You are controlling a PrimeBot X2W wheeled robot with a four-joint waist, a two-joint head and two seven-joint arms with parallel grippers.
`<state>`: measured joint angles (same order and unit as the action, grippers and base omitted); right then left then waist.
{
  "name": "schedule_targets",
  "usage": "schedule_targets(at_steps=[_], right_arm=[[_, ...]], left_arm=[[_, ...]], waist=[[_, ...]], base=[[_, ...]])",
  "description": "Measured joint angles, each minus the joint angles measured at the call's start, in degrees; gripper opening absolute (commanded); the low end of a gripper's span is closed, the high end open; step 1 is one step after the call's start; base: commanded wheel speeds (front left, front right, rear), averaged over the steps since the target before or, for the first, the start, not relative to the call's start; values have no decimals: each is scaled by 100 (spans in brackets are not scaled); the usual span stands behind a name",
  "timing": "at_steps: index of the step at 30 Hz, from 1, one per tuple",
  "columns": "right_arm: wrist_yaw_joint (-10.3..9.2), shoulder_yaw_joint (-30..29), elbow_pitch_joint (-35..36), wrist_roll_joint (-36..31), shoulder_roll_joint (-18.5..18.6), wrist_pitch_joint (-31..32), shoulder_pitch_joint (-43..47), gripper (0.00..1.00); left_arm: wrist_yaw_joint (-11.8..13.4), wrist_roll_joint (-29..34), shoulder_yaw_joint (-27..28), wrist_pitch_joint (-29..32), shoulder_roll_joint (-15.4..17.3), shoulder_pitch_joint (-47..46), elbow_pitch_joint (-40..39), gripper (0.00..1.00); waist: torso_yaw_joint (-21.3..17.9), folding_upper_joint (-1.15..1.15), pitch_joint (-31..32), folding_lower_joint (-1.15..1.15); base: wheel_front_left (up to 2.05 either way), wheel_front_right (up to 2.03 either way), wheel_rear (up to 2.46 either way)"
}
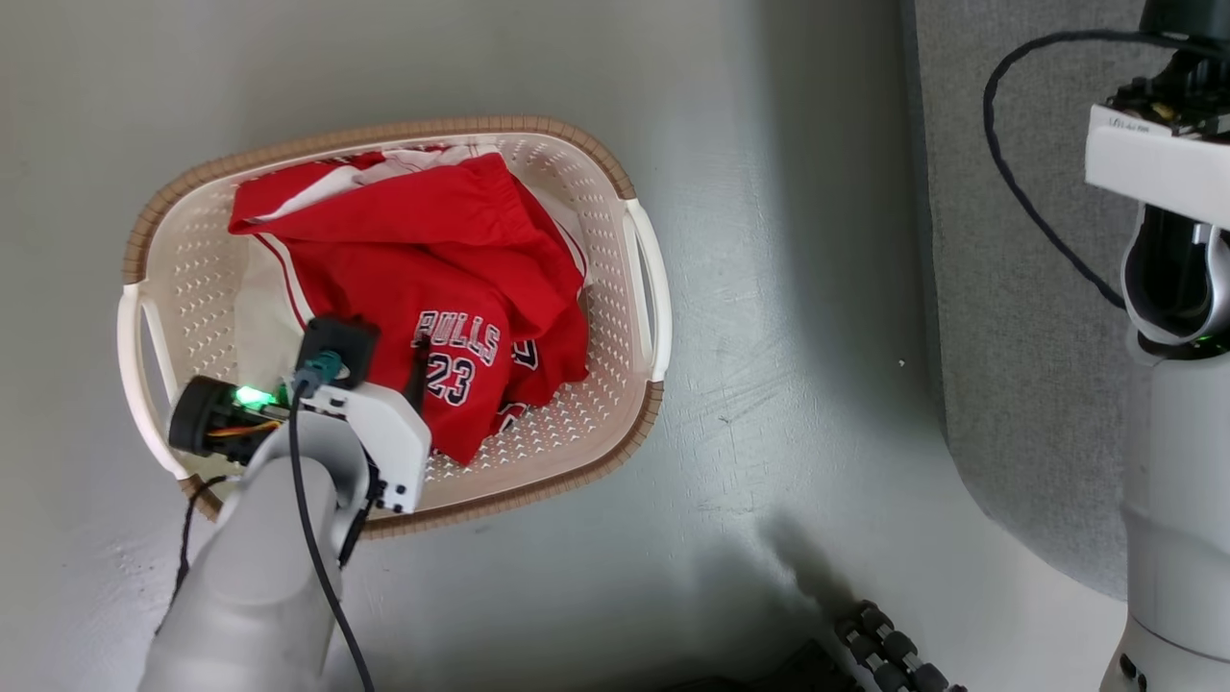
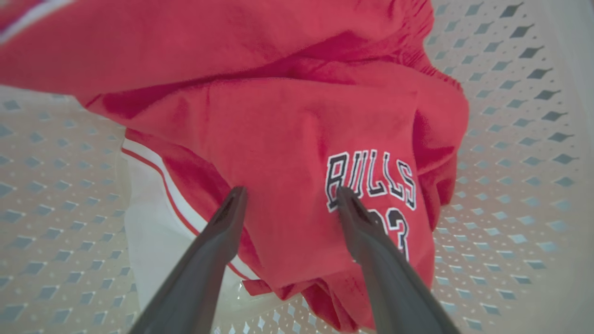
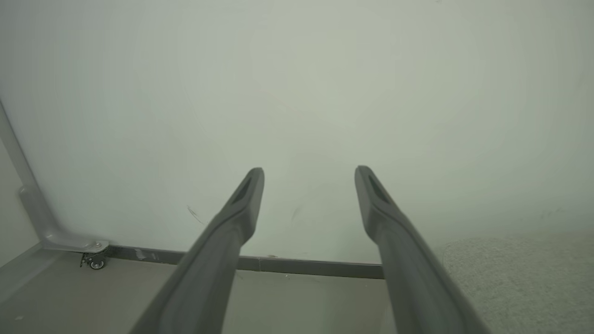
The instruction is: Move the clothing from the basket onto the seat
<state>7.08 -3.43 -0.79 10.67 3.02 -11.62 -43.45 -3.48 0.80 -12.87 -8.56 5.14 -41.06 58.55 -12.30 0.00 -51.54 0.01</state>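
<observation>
Where your left gripper (image 2: 288, 195) hangs spread, the clothing (image 2: 278, 134) lies just beyond its tips; right gripper (image 3: 308, 172), spread, well apart.

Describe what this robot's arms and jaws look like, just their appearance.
Both arms are pale grey and rounded. The left arm has a white angular wrist bracket, a black round module with a green light, and a black cable. The right arm trails a looping black cable. The jaws are two long, dark grey, tapering fingers.
</observation>
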Motion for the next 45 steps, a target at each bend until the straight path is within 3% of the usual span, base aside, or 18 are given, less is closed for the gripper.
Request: schedule_targets(at_steps=[6, 12, 13, 14, 15, 16, 45], right_arm=[[0, -1, -112, 26, 1, -57, -31, 100], [0, 22, -197, 55, 1, -108, -49, 100], [0, 29, -215, 69, 0, -112, -63, 100], [0, 30, -244, 81, 0, -153, -88, 100], [0, 27, -271, 82, 1, -155, -120, 100], [0, 26, -288, 82, 1, -157, -143, 100], [1, -20, -680, 94, 2, -283, -150, 100]], left_arm=[[252, 51, 53, -1, 73, -185, 85, 100], [297, 35, 86, 100, 49, -248, 288, 100], [289, 34, 85, 101, 40, -256, 314, 92], [271, 31, 76, 108, 29, -262, 344, 39], [241, 29, 66, 108, 19, -262, 366, 8], [224, 27, 57, 108, 5, -262, 382, 0], [90, -142, 102, -512, -18, -387, 58, 0]], waist=[[-40, 0, -98, 0], [-64, 0, -148, 0], [-69, 0, -152, 0], [-72, 0, -155, 0], [-74, 0, -155, 0], [-75, 0, -153, 0], [84, 0, 167, 0]], base=[[0, 0, 0], [0, 0, 0], [0, 0, 0], [0, 0, 0], [0, 0, 0], [0, 0, 0], [0, 0, 0]])
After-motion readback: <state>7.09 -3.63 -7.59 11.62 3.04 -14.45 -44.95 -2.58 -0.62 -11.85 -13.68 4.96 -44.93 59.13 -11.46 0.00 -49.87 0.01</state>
